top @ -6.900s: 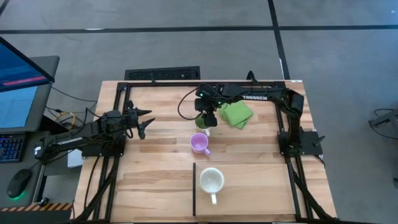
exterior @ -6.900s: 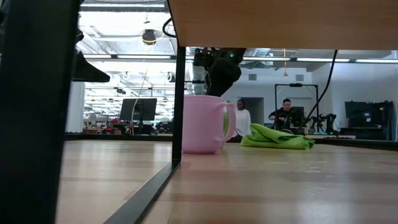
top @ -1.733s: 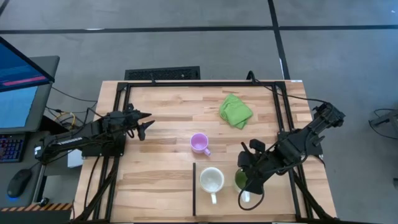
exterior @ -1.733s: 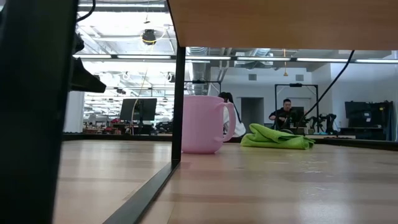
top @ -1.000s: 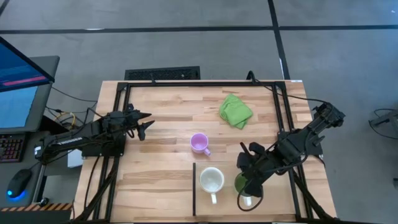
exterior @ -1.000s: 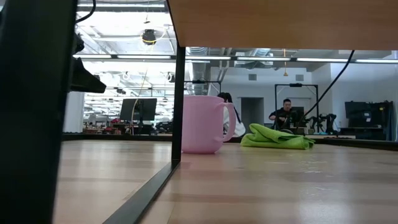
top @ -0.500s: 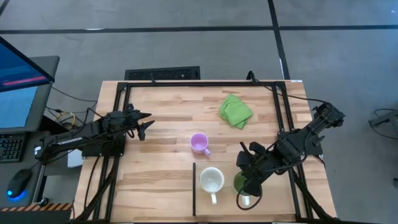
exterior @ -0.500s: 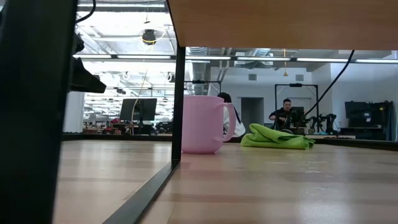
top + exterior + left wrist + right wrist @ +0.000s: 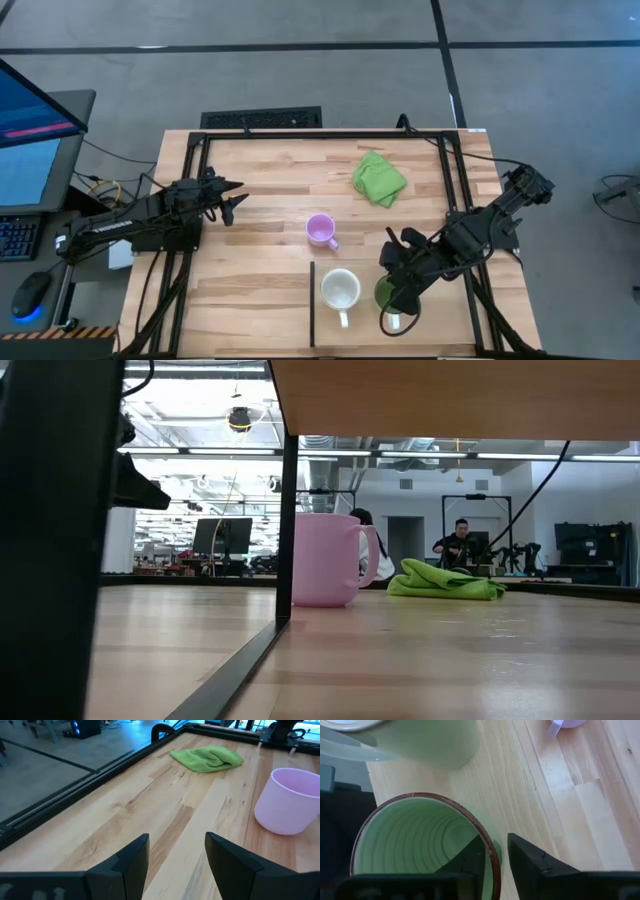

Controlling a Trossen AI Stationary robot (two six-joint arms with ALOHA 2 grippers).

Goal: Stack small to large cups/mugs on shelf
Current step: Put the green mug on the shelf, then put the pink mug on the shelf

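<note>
Right gripper pinches the green mug's rim, one finger inside, mug just beside the white mug on the shelf. Judgement: lower level, release only once seated. Left gripper spread, waiting near the purple mug.

The whole worktop is seen from straight above in the high view, with both arms in frame. The low view is set at surface height and faces level across the wood into the room behind. The left wrist view is aimed forward and down along the boards, and the purple mug and green cloth are shared with the high and low views (at closer range). The right wrist view is held very near the green mug.
</note>
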